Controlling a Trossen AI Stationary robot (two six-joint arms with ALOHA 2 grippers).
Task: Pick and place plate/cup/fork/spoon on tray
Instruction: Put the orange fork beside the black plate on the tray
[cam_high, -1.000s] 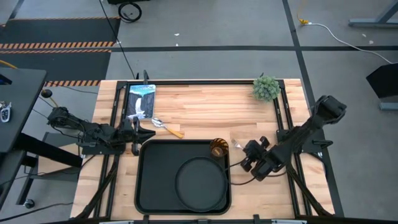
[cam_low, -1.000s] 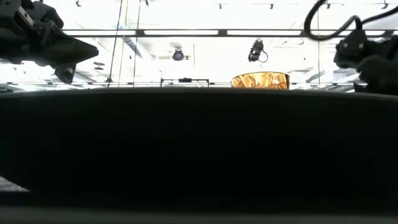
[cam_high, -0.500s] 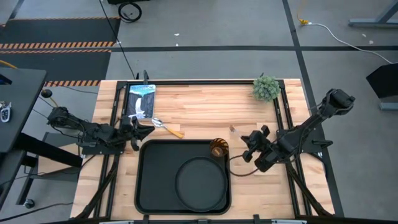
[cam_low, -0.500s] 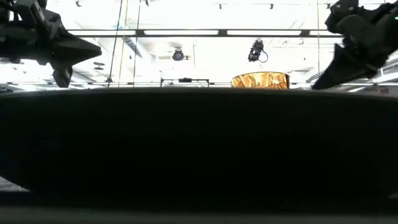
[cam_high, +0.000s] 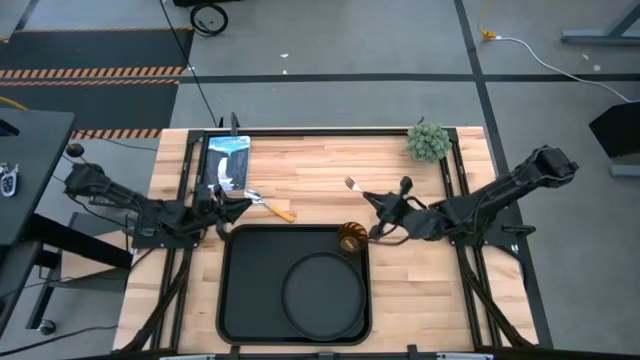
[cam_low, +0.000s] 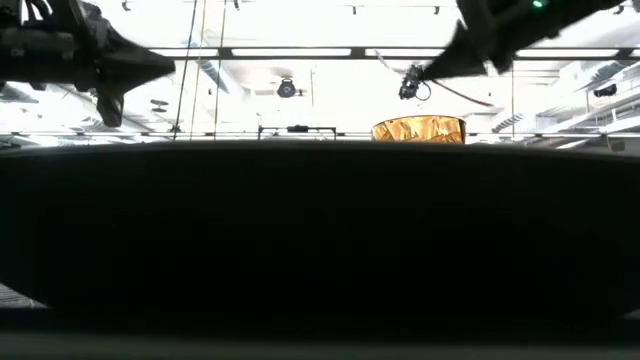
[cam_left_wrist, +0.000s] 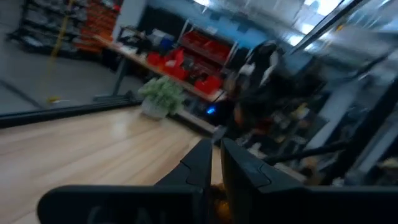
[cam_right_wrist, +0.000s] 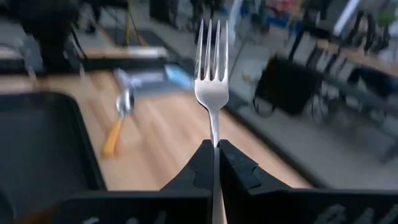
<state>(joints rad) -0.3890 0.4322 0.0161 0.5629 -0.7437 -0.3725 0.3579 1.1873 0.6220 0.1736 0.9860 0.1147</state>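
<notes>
The black tray (cam_high: 240, 300) lies at the table's near middle. The round black plate (cam_high: 322, 292) lies in it. The amber cup (cam_high: 351, 240) stands in the tray's far right corner and also shows in the low view (cam_low: 420, 130). The spoon (cam_high: 266, 204) lies on the wood just beyond the tray's far left corner. My right gripper (cam_high: 374, 201) is above the table beyond the cup, shut on the fork (cam_high: 352, 185). My left gripper (cam_high: 243, 204) is shut and empty, just left of the spoon, above the table. My right gripper pinches the fork's metal neck (cam_right_wrist: 215, 140) between its two fingers, below the tines (cam_right_wrist: 211, 43). The fingers lie along the fork, coming from the table's right side. The fork sticks out past the fingertips, lifted clear of the table. The gripper hides the handle.
A small green plant (cam_high: 428, 141) stands at the table's far right corner. A blue-and-white card (cam_high: 226, 161) lies at the far left, just beyond the spoon. Dark frame rails run along the table's left and right sides. Bare wood shows between the card and the plant.
My right gripper has risen and gone toward the table's left and far edge with the fork, which has gone from near the table right of the cup to above the wood beyond it. My left gripper has edged toward the spoon.
</notes>
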